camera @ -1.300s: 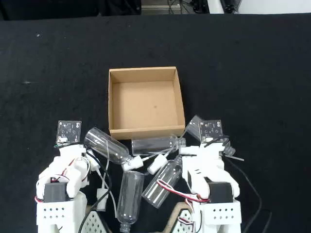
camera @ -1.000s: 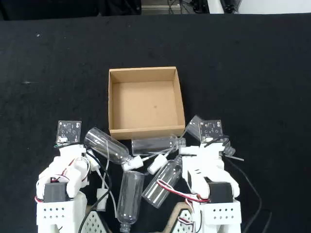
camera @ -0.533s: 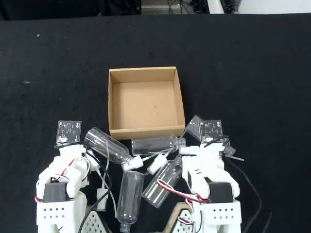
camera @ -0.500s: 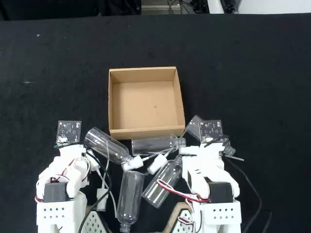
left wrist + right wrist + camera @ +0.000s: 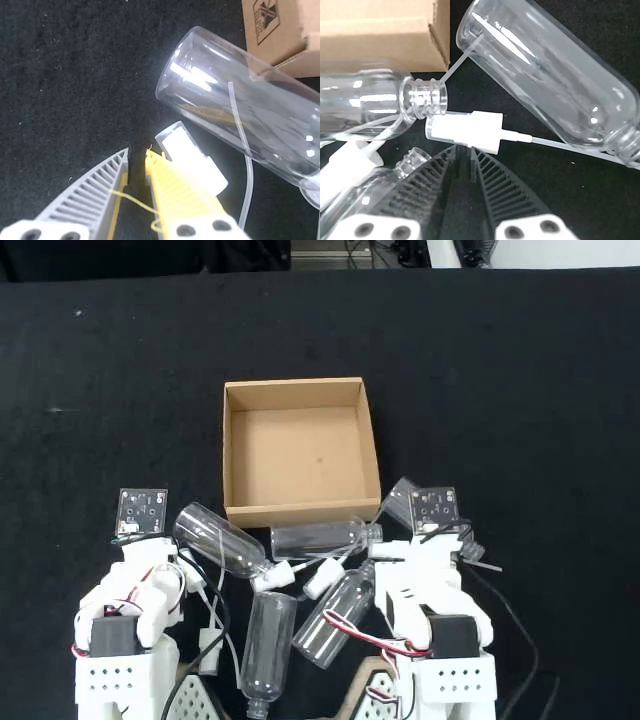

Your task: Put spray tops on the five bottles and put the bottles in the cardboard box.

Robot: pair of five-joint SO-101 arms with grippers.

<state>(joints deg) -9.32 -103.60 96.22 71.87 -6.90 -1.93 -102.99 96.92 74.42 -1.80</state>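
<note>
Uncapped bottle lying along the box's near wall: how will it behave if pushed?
Likely rolls: the bottle is round and lies on its side. Probably light: it looks empty. The cardboard box wall beside it may stop a roll that way.

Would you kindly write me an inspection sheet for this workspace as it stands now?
Surface: black tabletop, flat and dark.
Job's things: cardboard box open, nothing in it; five clear bottles lie on their sides between box and arms; a loose spray top lies by an open bottle neck.
Clutter: nothing seen.
Grippers: left gripper shut, holding nothing; right gripper shut, holding nothing.
Cables: red and white wires loop at the arms' bases.
Surroundings: equipment beyond the table's far edge.
</note>
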